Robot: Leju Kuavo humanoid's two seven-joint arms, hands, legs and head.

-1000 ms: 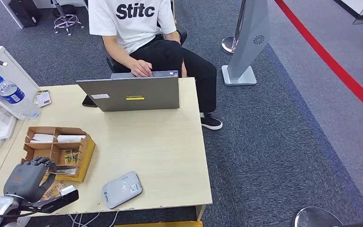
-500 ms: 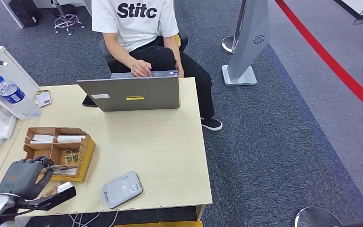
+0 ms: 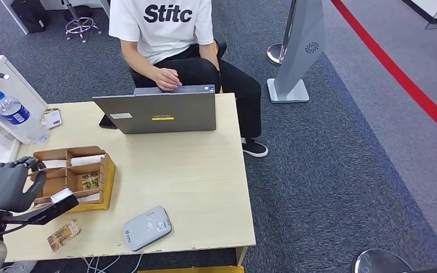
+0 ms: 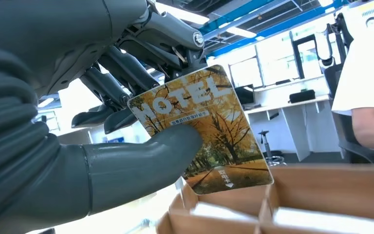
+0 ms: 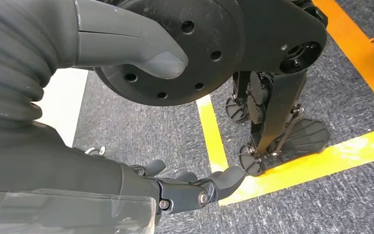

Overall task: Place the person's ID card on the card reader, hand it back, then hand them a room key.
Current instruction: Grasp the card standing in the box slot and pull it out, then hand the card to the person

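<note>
At the lower left of the head view, the left hand (image 3: pixel 3 185) hovers beside the cardboard organiser box (image 3: pixel 105 176); its wrist view shows the thumb and fingers (image 4: pixel 126 105) pinching a hotel room key card (image 4: pixel 204 129) with an autumn-tree print, just above the box's compartments. This looks like the last step, handing over the room key: the card reader (image 3: pixel 147 227) near the desk's front edge lies bare, and I cannot make out the ID card anywhere. Next, the arm needs to hold the card out for the person (image 3: pixel 168 40) seated at top centre, whose hand (image 3: pixel 168 78) rests at the keyboard; the right hand (image 5: pixel 195 187) hangs over the floor, fingers loosely apart, holding nothing.
</note>
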